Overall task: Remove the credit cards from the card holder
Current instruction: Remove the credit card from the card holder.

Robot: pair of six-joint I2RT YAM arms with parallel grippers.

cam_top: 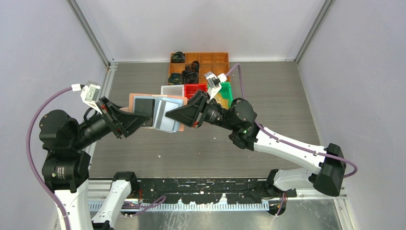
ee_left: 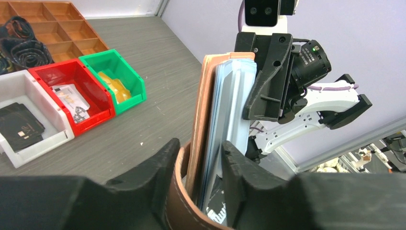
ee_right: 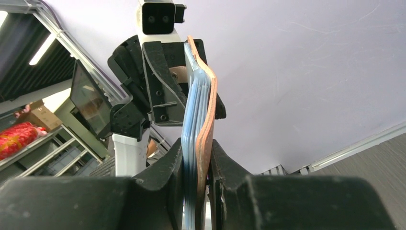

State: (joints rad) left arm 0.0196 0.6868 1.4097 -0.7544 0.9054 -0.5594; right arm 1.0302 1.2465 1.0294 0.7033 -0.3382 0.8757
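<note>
Orange divided tray [cam_top: 210, 60] at the far table edge holding black coiled bundles [cam_top: 190, 76], white bin [ee_left: 28, 96], red bin [ee_left: 72, 79] and green bin [ee_left: 112, 64] side by side, grey wood-grain table [cam_top: 277, 100], pale walls

left arm [cam_top: 103, 125]: raised, fingers pinched | right arm [cam_top: 210, 114]: raised, fingers pinched, facing it

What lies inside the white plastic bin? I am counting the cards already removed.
The white plastic bin holds a black rectangular card. Anything beneath that card is covered, so the count stays uncertain.
</note>
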